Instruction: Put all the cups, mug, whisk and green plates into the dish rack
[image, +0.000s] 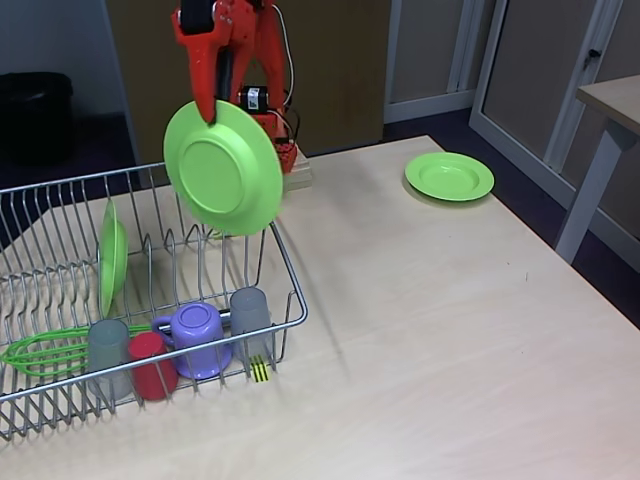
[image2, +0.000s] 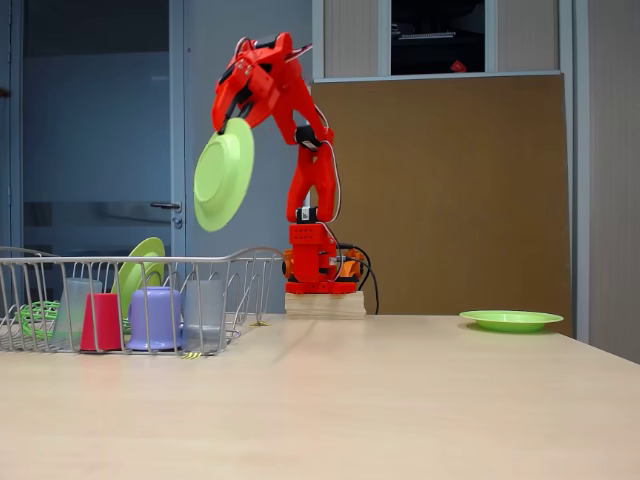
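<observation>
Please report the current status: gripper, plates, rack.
Gripper shut on held plate, high above dish rack. One plate upright in rack; last plate flat on table. Nothing blocking the descent.

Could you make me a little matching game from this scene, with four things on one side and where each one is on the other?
Things:
1. plate in the gripper
2. plate on edge
3. flat plate
4. whisk

Places:
A. lying in the dish rack beside the cups
B. held in the air above the rack
C. on the bare table, far from the rack
D. standing between the rack's prongs

Pairs: 1-B, 2-D, 3-C, 4-A
</observation>
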